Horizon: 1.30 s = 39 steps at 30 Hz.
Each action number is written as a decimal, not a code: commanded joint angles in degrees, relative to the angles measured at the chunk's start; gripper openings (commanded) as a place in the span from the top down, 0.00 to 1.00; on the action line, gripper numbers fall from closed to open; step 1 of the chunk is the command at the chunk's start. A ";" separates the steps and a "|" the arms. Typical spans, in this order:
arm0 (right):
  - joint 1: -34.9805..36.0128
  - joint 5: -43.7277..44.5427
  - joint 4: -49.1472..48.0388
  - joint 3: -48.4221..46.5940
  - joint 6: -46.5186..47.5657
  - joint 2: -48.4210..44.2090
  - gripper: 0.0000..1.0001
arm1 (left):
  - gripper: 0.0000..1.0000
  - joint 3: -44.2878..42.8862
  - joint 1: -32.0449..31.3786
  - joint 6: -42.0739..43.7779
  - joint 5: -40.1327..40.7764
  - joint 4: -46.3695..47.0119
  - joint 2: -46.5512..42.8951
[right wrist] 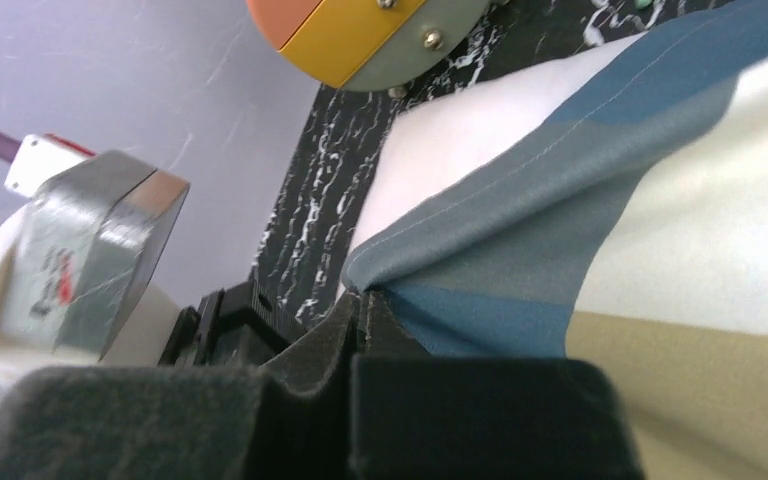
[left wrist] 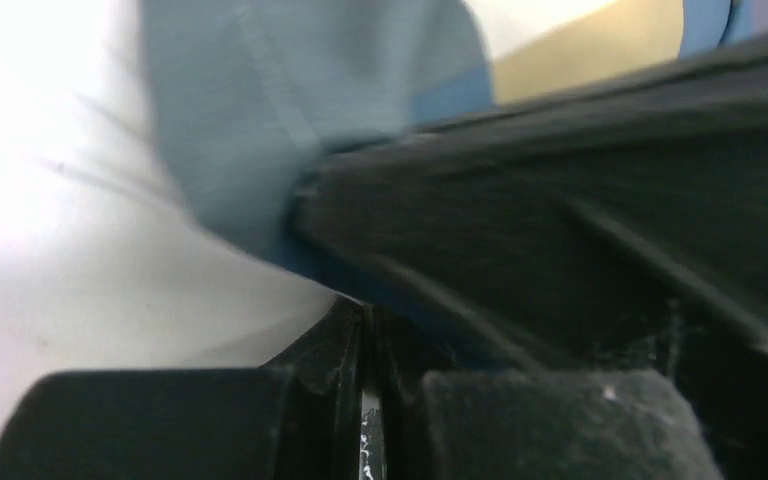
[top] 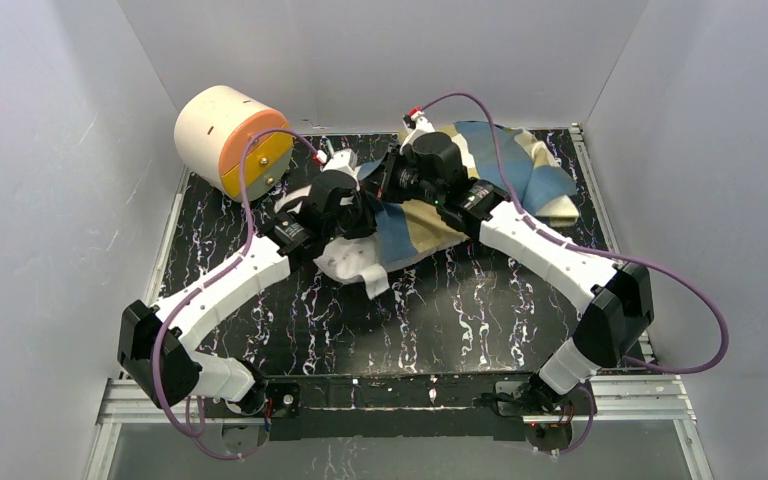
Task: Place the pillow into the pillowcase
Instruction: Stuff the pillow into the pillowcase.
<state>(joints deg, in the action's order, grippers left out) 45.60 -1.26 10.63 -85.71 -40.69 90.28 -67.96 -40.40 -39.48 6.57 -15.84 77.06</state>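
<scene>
Right claw (right wrist: 362, 305) pinches the pillowcase (right wrist: 560, 200) hem (blue edge); left claw (left wrist: 360, 330), closed, nips it too.

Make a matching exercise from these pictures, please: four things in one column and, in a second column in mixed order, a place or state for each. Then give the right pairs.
1. plump white stuffed pillow
2. thin fabric pillowcase of blue, tan and cream blocks
3. cream cylinder with an orange and yellow end
4. right gripper

A. on its side at the far left corner of the black marbled table
B. shut on a seamed fabric edge
C. partly covered, its near end bare
D. crumpled from the middle to the far right

Pairs: 1-C, 2-D, 3-A, 4-B.
</scene>
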 commanded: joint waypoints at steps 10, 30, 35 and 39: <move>4.54 -3.78 -13.03 12.47 -7.13 -9.24 0.99 | 1.00 5.31 -3.63 -1.47 0.24 6.06 -2.85; 4.45 25.29 20.78 -3.31 20.00 -13.61 0.38 | 0.22 -0.11 13.58 3.35 4.84 -14.38 -9.37; 4.46 25.91 19.48 -13.05 26.04 -3.04 0.33 | 0.15 2.42 17.96 2.13 2.69 -10.56 -5.89; 4.36 25.34 21.74 -21.34 29.78 6.70 0.35 | 0.14 7.41 20.79 -0.04 -0.11 -6.01 -5.27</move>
<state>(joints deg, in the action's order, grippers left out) 49.95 22.74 30.26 -99.50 -17.39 89.56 -64.58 -21.89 -37.74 9.69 -25.45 71.59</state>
